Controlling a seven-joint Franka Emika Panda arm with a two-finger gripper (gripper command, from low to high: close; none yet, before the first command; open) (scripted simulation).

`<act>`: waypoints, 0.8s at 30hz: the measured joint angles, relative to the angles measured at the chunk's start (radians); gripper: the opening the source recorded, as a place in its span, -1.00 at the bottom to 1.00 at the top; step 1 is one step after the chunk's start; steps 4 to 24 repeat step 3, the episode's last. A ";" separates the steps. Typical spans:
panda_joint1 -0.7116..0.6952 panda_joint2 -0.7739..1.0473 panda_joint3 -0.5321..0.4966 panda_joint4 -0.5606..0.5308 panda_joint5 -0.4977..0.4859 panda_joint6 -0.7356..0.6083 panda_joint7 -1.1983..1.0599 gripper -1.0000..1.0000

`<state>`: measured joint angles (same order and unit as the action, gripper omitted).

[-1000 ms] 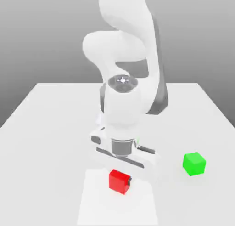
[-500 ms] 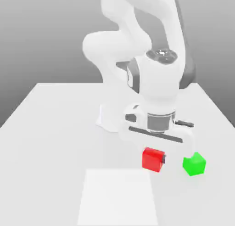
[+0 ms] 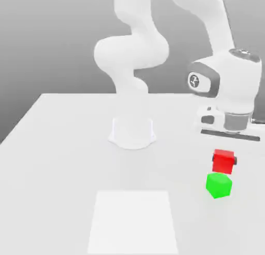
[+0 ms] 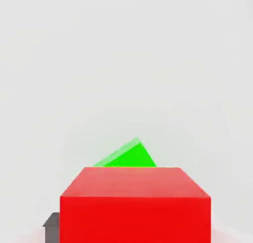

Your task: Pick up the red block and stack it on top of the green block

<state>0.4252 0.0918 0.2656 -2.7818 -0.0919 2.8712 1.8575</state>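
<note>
Jaws clamped tight on the red block (image 3: 223,161), my gripper (image 3: 224,162) hangs just above the green block (image 3: 218,185), white table (image 3: 62,160) bare nearby.

Red block (image 3: 223,161) aloft — directly above green block (image 3: 218,185), table-resting

White table (image 3: 62,145), paler square patch (image 3: 133,220)

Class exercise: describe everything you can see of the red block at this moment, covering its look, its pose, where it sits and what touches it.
The red block is a small, bright red cube with plain, smooth faces. It is held off the table in the shut gripper, a dark finger showing at its side. It hangs level, just above the green block, not resting on it. In the hand view the green block peeks out beyond its top edge.
</note>
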 joint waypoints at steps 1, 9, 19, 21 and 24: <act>0.000 0.000 0.000 0.000 0.000 0.000 0.000 1.00; 0.000 0.000 0.000 0.000 0.000 0.000 0.000 1.00; 0.000 0.000 0.000 0.000 0.000 0.000 0.000 1.00; 0.000 0.000 0.000 0.000 0.000 0.000 0.000 1.00; 0.000 0.000 0.000 0.000 0.000 0.000 0.000 1.00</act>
